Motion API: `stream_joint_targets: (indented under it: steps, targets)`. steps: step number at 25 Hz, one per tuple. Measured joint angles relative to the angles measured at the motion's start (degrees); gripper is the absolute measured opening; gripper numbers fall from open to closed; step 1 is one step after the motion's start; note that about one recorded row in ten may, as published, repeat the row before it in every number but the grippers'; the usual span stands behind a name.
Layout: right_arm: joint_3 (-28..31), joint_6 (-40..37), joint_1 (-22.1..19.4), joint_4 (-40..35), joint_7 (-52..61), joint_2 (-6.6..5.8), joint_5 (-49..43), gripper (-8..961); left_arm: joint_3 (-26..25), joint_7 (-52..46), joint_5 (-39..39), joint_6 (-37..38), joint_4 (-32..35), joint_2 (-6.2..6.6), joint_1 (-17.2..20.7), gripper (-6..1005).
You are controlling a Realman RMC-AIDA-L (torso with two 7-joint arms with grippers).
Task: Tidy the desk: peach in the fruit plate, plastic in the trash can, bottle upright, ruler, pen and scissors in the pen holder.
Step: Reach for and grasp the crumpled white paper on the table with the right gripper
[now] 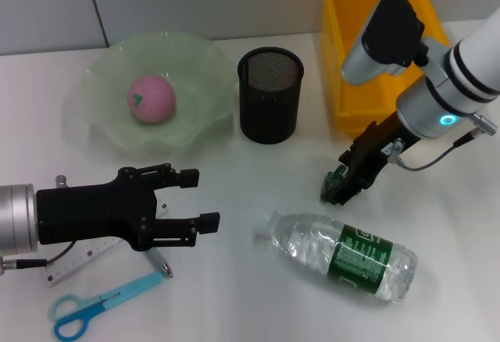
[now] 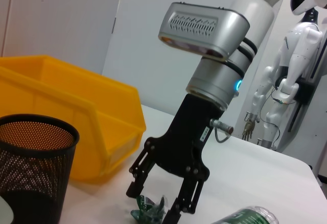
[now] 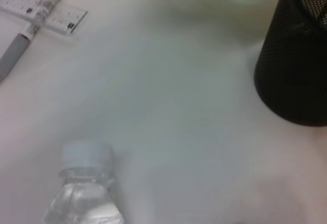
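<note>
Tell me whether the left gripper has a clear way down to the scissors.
Probably yes: the left gripper, open, hangs in the air just beyond the scissors lying flat on the desk; only the pen and ruler lie close by.

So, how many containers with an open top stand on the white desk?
3: pale green wavy glass fruit plate at the left, black wire-mesh pen holder in the middle, bright yellow plastic trash can at the right.

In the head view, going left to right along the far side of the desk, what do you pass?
fruit plate holding the peach → pen holder → trash can
</note>
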Motion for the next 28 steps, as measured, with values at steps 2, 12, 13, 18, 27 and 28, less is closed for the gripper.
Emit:
stream_joint_targets:
  steps: [2,12,13,18,27,28]
  targets:
    - [-0.5,0.6,0.0,0.7,-0.1,0.02,0.1,802,0.0,0.0,0.0,0.0,0.0,0.0,0.0,846]
    - [-1.6,2.4,0.2,2.3,-0.6,0.24,0.8,802,0.0,0.0,0.0,0.0,0.0,0.0,-0.3,847]
    - [-1.7,2.7,0.3,2.5,-0.7,0.27,0.9,802,0.0,0.0,0.1,0.0,0.0,0.0,-0.3,847]
    - [-1.7,3.8,0.5,3.8,-0.7,0.35,1.0,719,0.0,0.0,0.1,-0.1,0.0,0.0,-0.4,847]
    - [-1.3,4.5,0.3,4.1,-0.5,0.36,1.1,517,0.0,0.1,0.1,-0.1,-0.1,0.0,-0.5,847]
    - [-1.1,4.4,0.3,3.9,-0.4,0.36,1.1,494,0.0,0.0,0.1,-0.1,0.0,0.0,-0.5,847]
